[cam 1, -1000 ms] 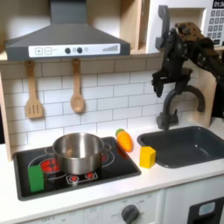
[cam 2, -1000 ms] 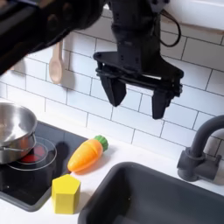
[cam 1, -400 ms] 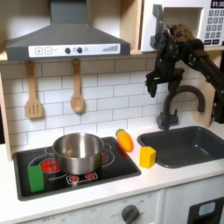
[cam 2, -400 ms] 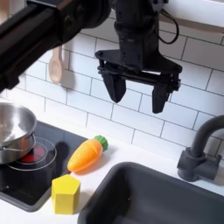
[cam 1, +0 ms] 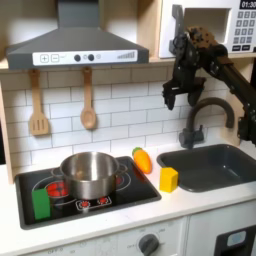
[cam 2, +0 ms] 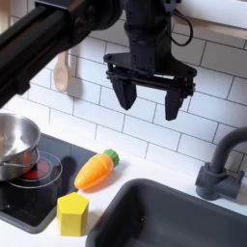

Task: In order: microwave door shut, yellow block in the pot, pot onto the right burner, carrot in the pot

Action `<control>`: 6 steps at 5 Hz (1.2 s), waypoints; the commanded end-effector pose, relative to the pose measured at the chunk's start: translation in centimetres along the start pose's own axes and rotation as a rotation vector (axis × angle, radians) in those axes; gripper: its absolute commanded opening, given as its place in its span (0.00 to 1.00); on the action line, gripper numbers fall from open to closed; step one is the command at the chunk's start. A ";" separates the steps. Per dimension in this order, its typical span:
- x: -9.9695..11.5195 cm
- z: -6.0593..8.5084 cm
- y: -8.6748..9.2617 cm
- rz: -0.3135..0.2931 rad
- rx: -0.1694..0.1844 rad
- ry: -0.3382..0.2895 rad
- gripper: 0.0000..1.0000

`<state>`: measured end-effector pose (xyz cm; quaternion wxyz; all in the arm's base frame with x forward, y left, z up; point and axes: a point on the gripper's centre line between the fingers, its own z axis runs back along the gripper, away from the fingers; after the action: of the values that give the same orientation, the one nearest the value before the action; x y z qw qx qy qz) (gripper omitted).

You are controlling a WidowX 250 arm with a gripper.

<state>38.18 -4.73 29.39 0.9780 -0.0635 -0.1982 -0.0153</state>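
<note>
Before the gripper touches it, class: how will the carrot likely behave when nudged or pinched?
The carrot lies on its side on the counter; rounded and tapered, it would probably roll in a curve if nudged. Its smooth, glossy skin suggests hard plastic: likely stiff, light, and a bit slippery between the open gripper's fingers.

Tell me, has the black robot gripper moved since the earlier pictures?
Yes. In the first exterior view the black robot gripper has shifted left, judged against the curved grey faucet. Its jaws are open.

The pot [cam 1: 89,174] sits on the cooktop [cam 1: 130,190], carrot [cam 1: 143,160] beside.
</note>
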 end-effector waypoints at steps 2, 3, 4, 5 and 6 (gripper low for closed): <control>0.9 -0.6 0.1 0.016 -0.005 0.004 1.00; 0.8 -0.4 0.2 0.013 0.004 0.006 1.00; -0.9 -0.5 0.9 0.001 0.031 0.036 1.00; -3.0 -2.0 2.1 -0.007 0.048 0.101 1.00; -4.8 -1.4 3.2 -0.010 0.065 0.114 1.00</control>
<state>34.66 -1.93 25.78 0.9894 -0.0321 -0.1403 -0.0187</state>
